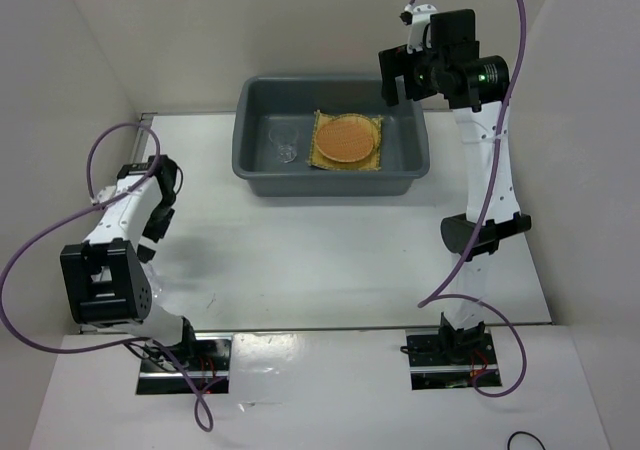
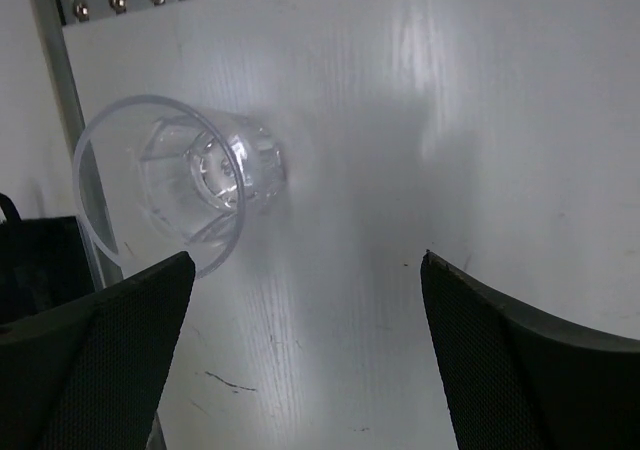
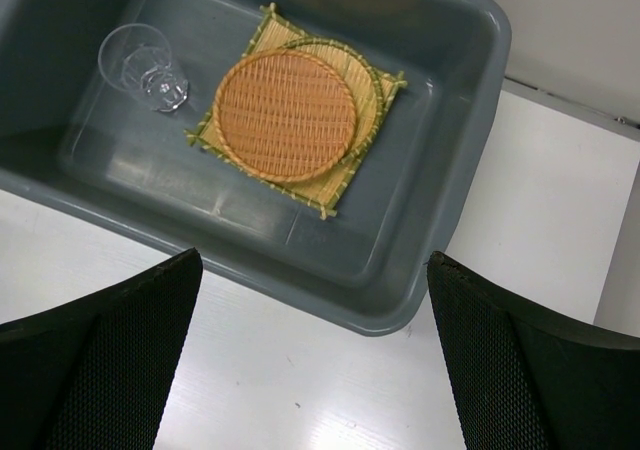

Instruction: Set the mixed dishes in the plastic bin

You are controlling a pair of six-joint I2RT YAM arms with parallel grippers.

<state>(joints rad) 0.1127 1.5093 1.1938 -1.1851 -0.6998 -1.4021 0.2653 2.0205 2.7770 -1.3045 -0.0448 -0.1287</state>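
Note:
The dark grey plastic bin (image 1: 335,178) stands at the far middle of the table and also shows in the right wrist view (image 3: 440,200). In it lies the square tan mat (image 3: 330,185), with the yellow tray (image 3: 366,76) on the mat and the orange-brown tray (image 1: 346,138) (image 3: 285,115) on top. One clear glass (image 1: 284,142) (image 3: 145,65) stands in the bin's left half. The other glass (image 2: 185,185) stands upright on the table, just ahead-left of my open, empty left gripper (image 1: 160,162) (image 2: 305,260). My right gripper (image 1: 405,82) (image 3: 312,260) is open and empty, high over the bin's right end.
White walls enclose the table on the left, back and right. A metal rail with screws (image 2: 115,0) runs along the table's far-left edge, close behind the glass on the table. The left wall is close beside the left arm.

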